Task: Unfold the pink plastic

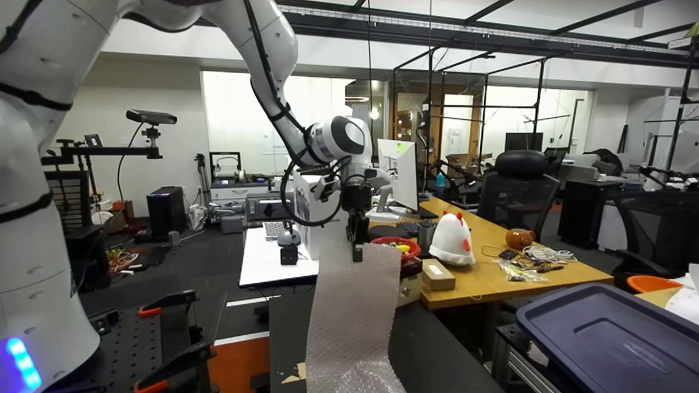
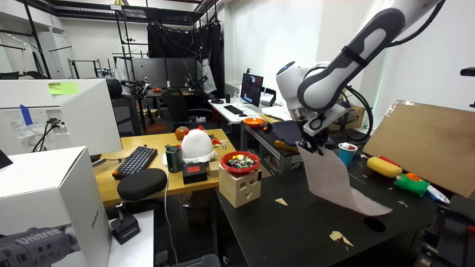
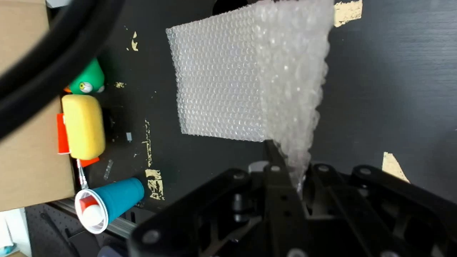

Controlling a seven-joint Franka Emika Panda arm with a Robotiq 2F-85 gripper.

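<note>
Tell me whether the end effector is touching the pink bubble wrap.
Touching. The wrist view shows the end effector pinching one end of the pink bubble wrap between its fingers; in both exterior views, the pink bubble wrap hangs from there.

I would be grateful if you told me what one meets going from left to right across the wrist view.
Brown cardboard → blue cup → pink plastic → pale upper patch on the black tabletop → pale triangular patch on the same tabletop.
</note>
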